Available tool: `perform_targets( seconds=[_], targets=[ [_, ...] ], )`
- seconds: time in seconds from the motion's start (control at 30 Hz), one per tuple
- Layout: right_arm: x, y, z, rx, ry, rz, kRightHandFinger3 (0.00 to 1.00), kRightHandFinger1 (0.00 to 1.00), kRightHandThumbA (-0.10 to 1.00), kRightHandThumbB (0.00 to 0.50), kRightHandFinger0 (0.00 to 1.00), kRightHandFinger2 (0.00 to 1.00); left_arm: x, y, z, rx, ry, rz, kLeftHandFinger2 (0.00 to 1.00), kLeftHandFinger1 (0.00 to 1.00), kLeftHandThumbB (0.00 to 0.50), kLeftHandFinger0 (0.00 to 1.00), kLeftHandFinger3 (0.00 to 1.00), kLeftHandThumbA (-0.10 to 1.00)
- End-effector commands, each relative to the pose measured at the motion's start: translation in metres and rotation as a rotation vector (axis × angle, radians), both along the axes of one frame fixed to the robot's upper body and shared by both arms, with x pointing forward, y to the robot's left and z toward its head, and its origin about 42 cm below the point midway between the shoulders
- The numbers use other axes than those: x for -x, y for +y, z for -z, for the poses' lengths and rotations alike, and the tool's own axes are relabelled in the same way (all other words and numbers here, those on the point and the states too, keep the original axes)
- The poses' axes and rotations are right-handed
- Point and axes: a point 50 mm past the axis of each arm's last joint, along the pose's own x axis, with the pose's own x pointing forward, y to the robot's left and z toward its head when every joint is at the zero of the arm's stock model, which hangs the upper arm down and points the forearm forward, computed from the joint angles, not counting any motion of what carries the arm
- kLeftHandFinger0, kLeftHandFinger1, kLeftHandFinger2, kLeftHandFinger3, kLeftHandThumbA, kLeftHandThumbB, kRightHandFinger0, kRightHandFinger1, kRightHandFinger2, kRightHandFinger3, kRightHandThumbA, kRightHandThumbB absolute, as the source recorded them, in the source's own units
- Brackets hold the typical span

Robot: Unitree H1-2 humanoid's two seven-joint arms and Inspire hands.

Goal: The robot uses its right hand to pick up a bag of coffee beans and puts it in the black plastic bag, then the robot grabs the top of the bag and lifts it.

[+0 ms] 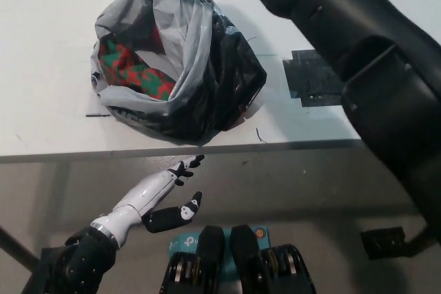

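The black plastic bag (pixel 213 80) sits on the white table (pixel 41 46) near its front edge, with its grey-looking mouth gaping toward the left. Inside lies the coffee bean bag (pixel 134 70), red and green patterned and partly covered by folds of plastic. My black right arm (pixel 358 46) crosses from the right edge up past the top of the picture, to the right of the bag. Its hand is out of view. My white left hand (pixel 169 197) rests open below the table edge at the lower left, holding nothing.
A black square patch (pixel 313 80) lies on the table just right of the bag, partly under my right arm. The table's front edge (pixel 83 155) runs across the middle of the picture, with floor below it.
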Motion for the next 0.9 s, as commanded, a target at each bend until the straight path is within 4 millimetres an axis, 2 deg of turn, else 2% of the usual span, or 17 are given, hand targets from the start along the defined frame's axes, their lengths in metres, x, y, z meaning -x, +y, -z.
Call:
perform_targets(
  seconds=[0.0,0.03,0.07,0.1,0.17,0.2,0.23,0.3,0.33,0.4,0.43,0.5,0.6,0.67,0.7,0.77,0.87],
  targets=[
    [0.020,-0.029,-0.046,0.041,-0.176,0.029,1.00,1.00,1.00,0.500,1.00,1.00,-0.002,-0.002,-0.009,-0.011,-0.028,0.016,1.00,0.89,0.125,0.85,1.00,0.41],
    [0.026,-0.037,-0.050,0.021,-0.206,0.014,1.00,1.00,1.00,0.499,1.00,1.00,-0.003,-0.001,-0.010,-0.012,-0.028,0.014,1.00,0.90,0.128,0.86,1.00,0.41],
    [0.049,-0.060,-0.061,0.002,-0.302,-0.015,1.00,1.00,1.00,0.487,1.00,1.00,-0.004,0.001,-0.010,-0.011,-0.026,0.009,1.00,0.91,0.130,0.87,1.00,0.42],
    [0.058,-0.068,-0.064,0.000,-0.337,-0.025,1.00,1.00,1.00,0.486,1.00,1.00,-0.004,0.002,-0.010,-0.010,-0.025,0.007,1.00,0.91,0.131,0.87,1.00,0.42],
    [0.084,-0.095,-0.068,-0.017,-0.423,-0.062,1.00,1.00,1.00,0.448,1.00,1.00,-0.002,0.006,-0.012,0.002,-0.027,-0.002,1.00,0.94,0.134,0.89,1.00,0.45],
    [0.113,-0.125,-0.067,-0.037,-0.505,-0.097,1.00,1.00,1.00,0.444,1.00,1.00,-0.001,0.009,-0.013,0.026,-0.027,-0.014,1.00,0.99,0.135,0.94,1.00,0.52],
    [0.128,-0.141,-0.065,-0.041,-0.543,-0.110,1.00,1.00,1.00,0.432,1.00,1.00,0.000,0.011,-0.013,0.036,-0.033,-0.016,1.00,1.00,0.135,0.99,1.00,0.60],
    [0.162,-0.178,-0.054,-0.045,-0.608,-0.133,1.00,1.00,1.00,0.430,1.00,1.00,0.001,0.015,-0.012,0.055,-0.042,-0.027,1.00,1.00,0.150,1.00,1.00,0.89],
    [0.173,-0.188,-0.049,-0.040,-0.629,-0.138,1.00,1.00,1.00,0.430,1.00,1.00,0.001,0.016,-0.011,0.062,-0.043,-0.031,1.00,1.00,0.150,1.00,1.00,0.89],
    [0.178,-0.192,-0.047,-0.037,-0.637,-0.140,1.00,1.00,1.00,0.430,1.00,1.00,0.001,0.017,-0.011,0.065,-0.043,-0.034,1.00,1.00,0.150,1.00,1.00,0.89],
    [0.229,-0.242,-0.006,-0.112,-0.703,-0.149,1.00,1.00,1.00,0.382,1.00,1.00,0.000,0.024,-0.014,0.135,-0.072,-0.056,1.00,1.00,0.169,1.00,1.00,1.00],
    [0.262,-0.268,0.023,-0.155,-0.722,-0.152,1.00,1.00,1.00,0.380,1.00,1.00,0.000,0.029,-0.015,0.191,-0.085,-0.077,1.00,1.00,0.180,1.00,1.00,1.00],
    [0.300,-0.289,0.060,-0.223,-0.698,-0.168,1.00,1.00,1.00,0.373,1.00,1.00,0.000,0.036,-0.013,0.221,-0.078,-0.111,1.00,1.00,0.209,1.00,1.00,1.00],
    [0.310,-0.294,0.073,-0.256,-0.679,-0.161,1.00,1.00,1.00,0.395,1.00,1.00,-0.001,0.037,-0.012,0.221,-0.076,-0.122,1.00,1.00,0.212,1.00,1.00,1.00],
    [0.316,-0.299,0.087,-0.297,-0.681,-0.168,1.00,1.00,1.00,0.379,1.00,1.00,-0.001,0.038,-0.010,0.221,-0.074,-0.128,1.00,1.00,0.205,1.00,1.00,1.00],
    [0.330,-0.305,0.120,-0.388,-0.677,-0.188,1.00,1.00,1.00,0.397,1.00,1.00,0.001,0.040,-0.005,0.234,-0.065,-0.134,1.00,1.00,0.185,1.00,1.00,1.00],
    [0.336,-0.302,0.134,-0.431,-0.680,-0.214,1.00,1.00,1.00,0.407,1.00,1.00,-0.002,0.040,-0.005,0.236,-0.066,-0.134,1.00,1.00,0.183,1.00,1.00,1.00]
  ],
)
